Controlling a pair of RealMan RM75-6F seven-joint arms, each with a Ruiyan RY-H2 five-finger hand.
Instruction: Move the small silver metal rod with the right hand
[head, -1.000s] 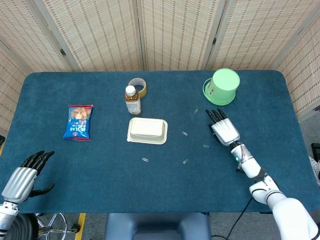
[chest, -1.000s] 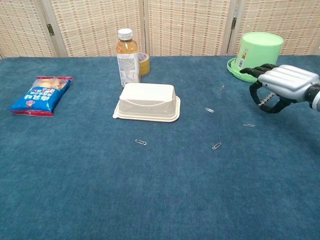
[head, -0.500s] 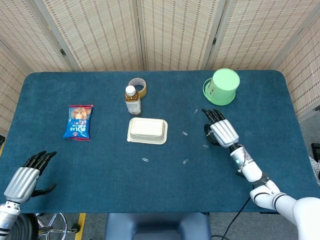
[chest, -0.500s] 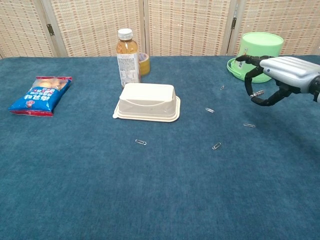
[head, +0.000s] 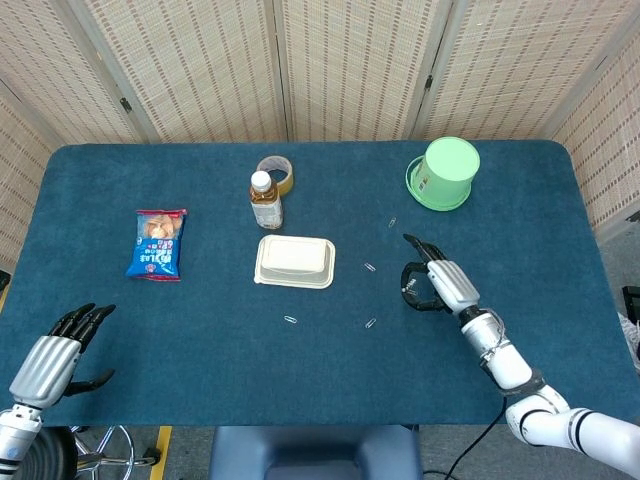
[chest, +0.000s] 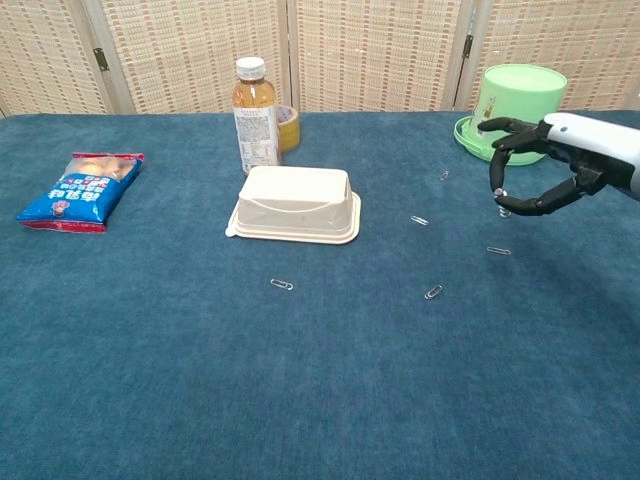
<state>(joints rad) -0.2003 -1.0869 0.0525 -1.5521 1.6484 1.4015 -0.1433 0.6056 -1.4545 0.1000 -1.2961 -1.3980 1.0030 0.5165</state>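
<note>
A small silver metal rod (chest: 503, 207) hangs above the blue cloth, pinched between the thumb and a fingertip of my right hand (chest: 570, 150). This hand (head: 437, 283) is right of centre, in front of the green tub (head: 443, 172), its other fingers arched apart. The rod is small but visible in the head view. My left hand (head: 45, 362) hovers off the table's front left corner, fingers apart and holding nothing; the chest view does not show it.
Several paper clips lie scattered, such as one (chest: 497, 250) under my right hand and another (chest: 433, 292) nearer the front. A beige lidded box (head: 294, 260), a tea bottle (head: 265, 199), a tape roll (head: 275, 173) and a blue snack bag (head: 158, 243) sit further left.
My right hand has rolled from palm-down to fingers curled, drawn back toward the table's front, and now pinches the rod clear of the cloth. The left hand has barely moved.
</note>
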